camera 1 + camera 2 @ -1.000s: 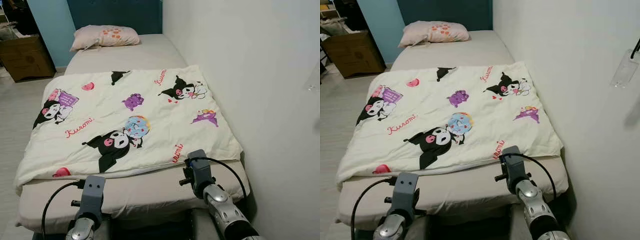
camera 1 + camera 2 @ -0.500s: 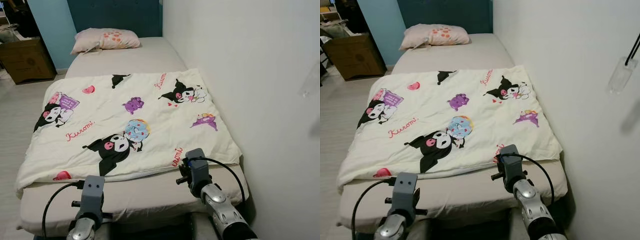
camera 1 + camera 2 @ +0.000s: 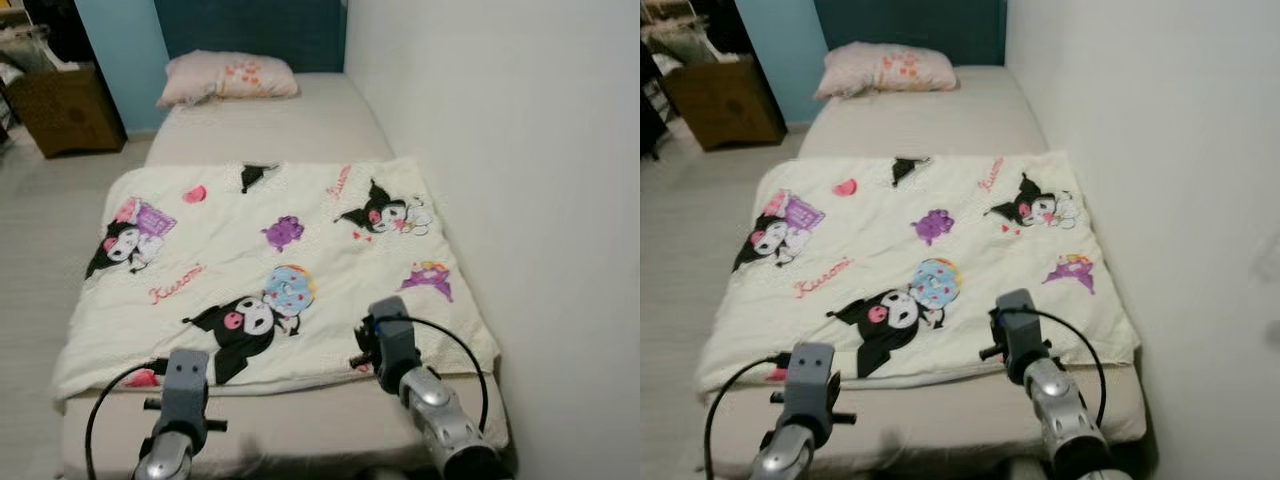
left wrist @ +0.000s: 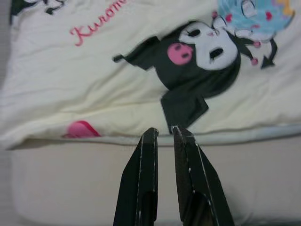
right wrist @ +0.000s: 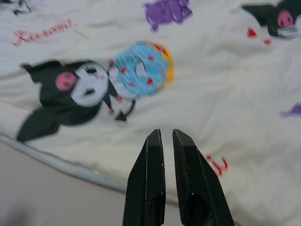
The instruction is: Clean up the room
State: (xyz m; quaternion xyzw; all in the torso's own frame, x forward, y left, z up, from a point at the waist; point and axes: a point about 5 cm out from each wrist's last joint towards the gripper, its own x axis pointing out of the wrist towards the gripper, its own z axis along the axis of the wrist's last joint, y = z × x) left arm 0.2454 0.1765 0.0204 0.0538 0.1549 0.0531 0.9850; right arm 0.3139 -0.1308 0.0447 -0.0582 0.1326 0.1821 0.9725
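The blanket (image 3: 280, 265), cream with cartoon prints, lies spread flat over the lower half of the bed (image 3: 290, 125); its near edge is a little short of the foot of the bed, and its far edge stops well before the pillow (image 3: 228, 78) at the headboard. The left gripper (image 4: 162, 136) hovers above the near edge of the blanket, fingers close together and holding nothing. The right gripper (image 5: 163, 136) hangs over the blanket near its right corner, fingers also nearly closed and empty. I judge the bed part is mostly done: the blanket looks smooth. Beyond the blanket's left side, a brown box (image 3: 65, 105) stands on the floor, maybe still to tidy.
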